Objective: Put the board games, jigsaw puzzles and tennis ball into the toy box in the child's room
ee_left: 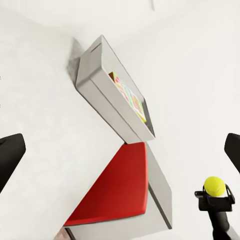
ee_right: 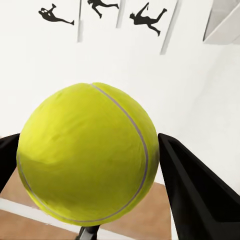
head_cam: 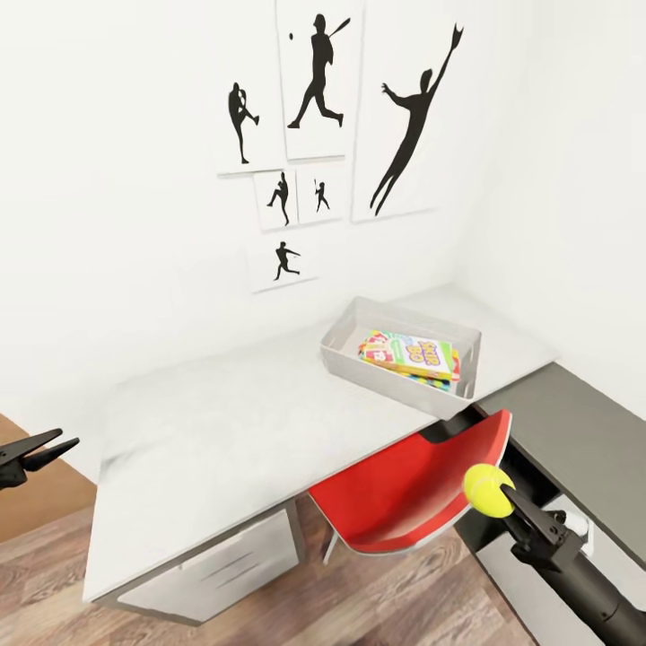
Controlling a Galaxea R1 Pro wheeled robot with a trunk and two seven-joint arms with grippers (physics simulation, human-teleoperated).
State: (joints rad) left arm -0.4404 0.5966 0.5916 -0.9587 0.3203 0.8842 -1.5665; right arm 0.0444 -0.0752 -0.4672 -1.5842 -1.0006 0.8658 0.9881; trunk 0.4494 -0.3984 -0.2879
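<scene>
The right pincer (head_cam: 501, 495), at the lower right of the head view, pinches the tennis ball (head_cam: 487, 490) above the red chair (head_cam: 408, 489), just off the counter's (head_cam: 224, 431) front edge. The toy box (head_cam: 345, 345) sits right of centre near the counter's right end, colourful board games (head_cam: 411, 354) inside. The left pincer (head_cam: 40, 447) hangs at the left edge, prongs spread, beside the counter's bare left half.

A pale grey-white table (head_cam: 224, 422) is seen against the white wall, with a light-grey toy box (head_cam: 345, 359) set at its far corner.
</scene>
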